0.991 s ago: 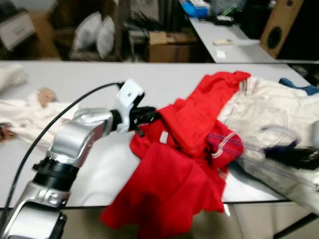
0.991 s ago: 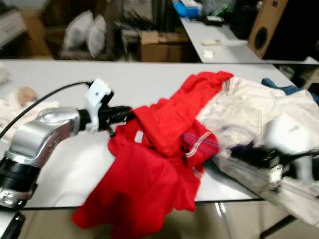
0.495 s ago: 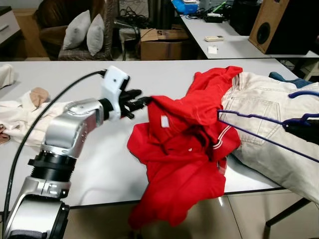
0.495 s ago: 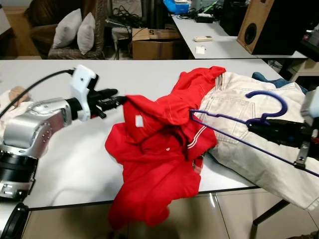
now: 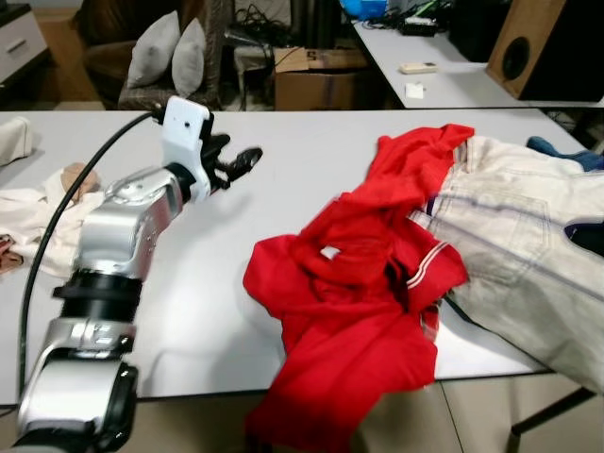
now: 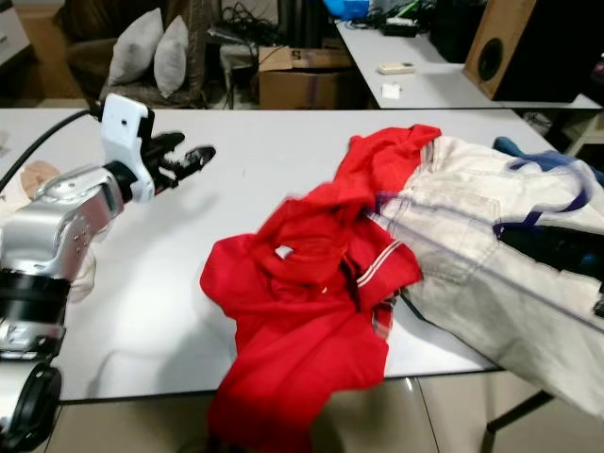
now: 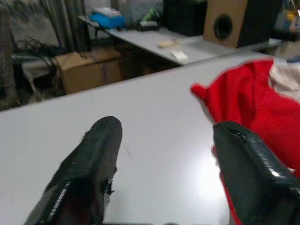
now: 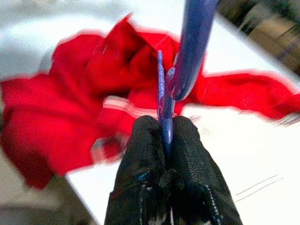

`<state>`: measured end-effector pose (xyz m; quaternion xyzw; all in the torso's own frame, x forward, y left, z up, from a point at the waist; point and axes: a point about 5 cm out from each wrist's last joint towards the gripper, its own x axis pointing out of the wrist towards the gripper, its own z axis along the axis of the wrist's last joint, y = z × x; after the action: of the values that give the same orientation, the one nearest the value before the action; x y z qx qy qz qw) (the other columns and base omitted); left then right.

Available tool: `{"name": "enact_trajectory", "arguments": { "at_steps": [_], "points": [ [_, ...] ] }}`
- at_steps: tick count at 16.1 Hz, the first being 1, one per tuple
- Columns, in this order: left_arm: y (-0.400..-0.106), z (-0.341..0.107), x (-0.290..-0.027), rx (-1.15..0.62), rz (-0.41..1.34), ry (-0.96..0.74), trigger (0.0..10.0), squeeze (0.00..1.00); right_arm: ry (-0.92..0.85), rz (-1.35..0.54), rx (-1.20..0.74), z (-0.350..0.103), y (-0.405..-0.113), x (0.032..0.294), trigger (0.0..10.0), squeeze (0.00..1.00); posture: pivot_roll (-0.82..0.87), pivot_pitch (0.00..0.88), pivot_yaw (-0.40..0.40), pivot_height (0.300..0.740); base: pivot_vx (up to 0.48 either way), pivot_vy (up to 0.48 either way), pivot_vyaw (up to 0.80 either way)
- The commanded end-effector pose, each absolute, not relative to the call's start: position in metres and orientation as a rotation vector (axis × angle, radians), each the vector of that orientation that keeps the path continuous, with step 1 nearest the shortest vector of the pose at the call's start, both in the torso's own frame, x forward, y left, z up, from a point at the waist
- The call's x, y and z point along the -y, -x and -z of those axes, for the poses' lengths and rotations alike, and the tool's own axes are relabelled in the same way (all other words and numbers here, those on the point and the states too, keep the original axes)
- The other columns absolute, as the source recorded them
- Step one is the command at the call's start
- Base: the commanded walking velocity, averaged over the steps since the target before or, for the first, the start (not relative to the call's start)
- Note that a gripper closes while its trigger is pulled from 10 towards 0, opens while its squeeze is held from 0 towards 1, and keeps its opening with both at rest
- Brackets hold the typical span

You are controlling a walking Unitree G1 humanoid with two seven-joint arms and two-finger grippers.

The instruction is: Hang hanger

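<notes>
The right gripper [image 8: 164, 136] has its fingers closed tight on the neck of the purple hanger [image 8: 190, 51], just below the hook, and holds it out above the right side of the desk [image 5: 283, 142], over the cream trousers [image 5: 528, 255]. In the head views the hanger is a blur, so its far arm cannot be placed with certainty; it seems to reach toward the red shirt [image 5: 359, 283] lying ahead of those fingers. The left gripper [image 5: 247, 157] hovers with fingers spread wide and empty, the shirt well off to one side of them.

The main risk, as I judge it, is the hanger's arm snagging in the shirt's folds and dragging it: a small part of the shirt already hangs over the desk's near edge and could slide to the floor. The thin neck could also twist in so narrow a pinch.
</notes>
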<state>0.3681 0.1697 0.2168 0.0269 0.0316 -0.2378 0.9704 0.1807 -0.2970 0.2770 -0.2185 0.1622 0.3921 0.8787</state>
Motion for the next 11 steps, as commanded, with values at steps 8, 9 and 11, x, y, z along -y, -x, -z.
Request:
{"name": "enact_trajectory", "arguments": {
  "at_steps": [8,9,11],
  "points": [
    [-0.372,-0.224,-0.143,-0.014,0.582,-0.082,10.0,0.82,0.759,-0.565,-0.471,-0.291,-0.187,0.321,10.0,0.00,-0.04,0.000,0.046,0.740,0.000,0.000,0.00],
    [-0.372,-0.223,-0.143,-0.016,0.586,-0.080,10.0,0.00,0.759,-0.600,-0.459,-0.299,-0.182,0.317,10.0,0.00,-0.04,0.000,0.046,0.740,0.000,0.000,0.00],
    [-0.373,-0.222,-0.144,-0.021,0.582,-0.074,10.0,0.00,0.803,-0.664,-0.473,-0.312,-0.171,0.314,10.0,0.00,-0.04,0.000,0.044,0.740,0.000,0.000,0.00]
  ]
}}
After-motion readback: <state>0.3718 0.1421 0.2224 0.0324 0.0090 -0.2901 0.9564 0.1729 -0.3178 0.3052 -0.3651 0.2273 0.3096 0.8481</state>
